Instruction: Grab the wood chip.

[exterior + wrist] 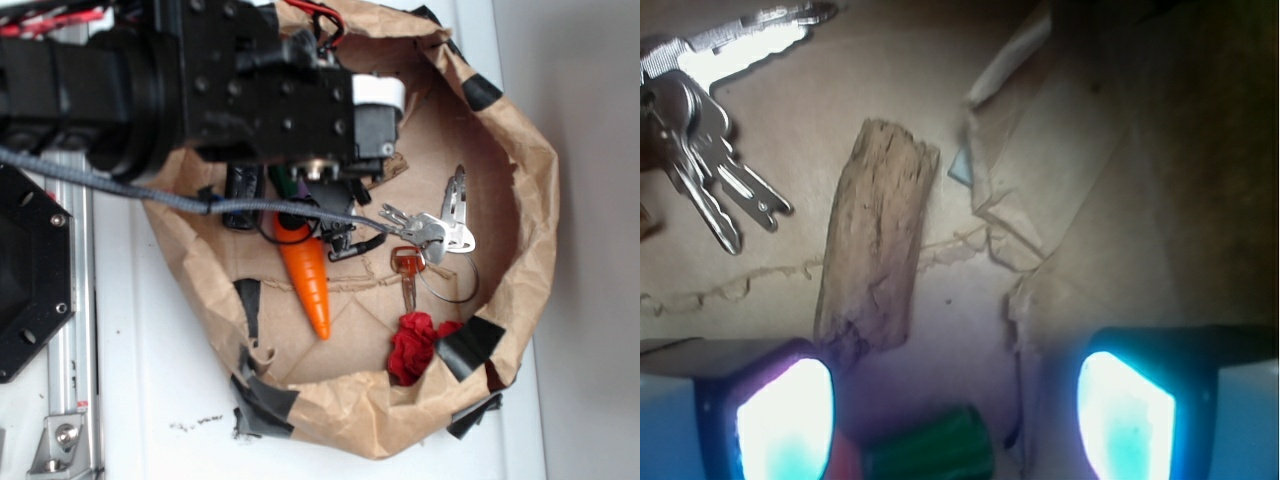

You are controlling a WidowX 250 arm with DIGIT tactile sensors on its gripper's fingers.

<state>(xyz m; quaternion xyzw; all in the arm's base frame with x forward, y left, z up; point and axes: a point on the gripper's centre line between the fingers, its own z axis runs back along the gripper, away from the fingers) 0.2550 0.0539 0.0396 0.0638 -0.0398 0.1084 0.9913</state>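
The wood chip (876, 238) is a rough, pale brown sliver with a grainy, cracked face and jagged ends. It lies flat on the brown paper (1110, 200) lining the white counter (150, 400), beside a bunch of keys (710, 150). The gripper (955, 415) hangs above it, fingers (785, 420) spread apart and empty, the chip's lower end close to the left one. An orange toy carrot (308, 275) lies near the paper's middle.

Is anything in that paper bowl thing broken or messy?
Yes. The brown paper wall is crumpled and torn, patched with black tape in several spots. Inside, a crack-like tear line runs across the paper floor under the wood chip. The chip's ends are jagged, as if snapped off.
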